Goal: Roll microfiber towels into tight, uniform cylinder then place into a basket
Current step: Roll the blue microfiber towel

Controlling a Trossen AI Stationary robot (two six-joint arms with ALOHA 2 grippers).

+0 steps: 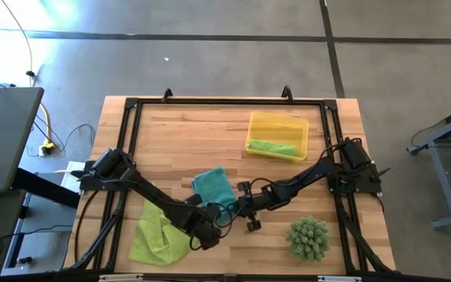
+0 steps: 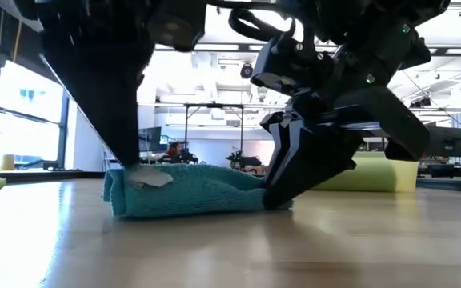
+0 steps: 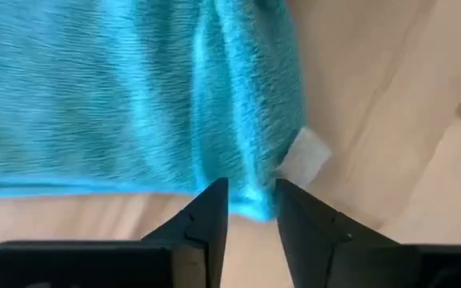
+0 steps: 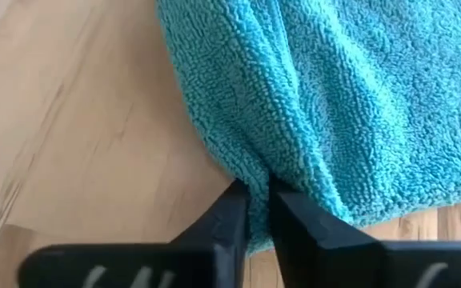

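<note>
High view: my worktop (image 1: 171, 133) carries the yellow basket (image 1: 255, 125) far-right w/ one lime towel (image 1: 272, 146) inside; another lime towel (image 1: 156, 235) lies near-left. Teal towel (image 1: 212, 186) sits mid-worktop; left hand (image 3: 250, 210) partly open at its edge, right hand (image 4: 260, 210) pinching its fold.

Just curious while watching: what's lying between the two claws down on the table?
The teal towel, folded on the wood. In the low view it spans from the left claw to the right claw, which pinches its edge.
</note>
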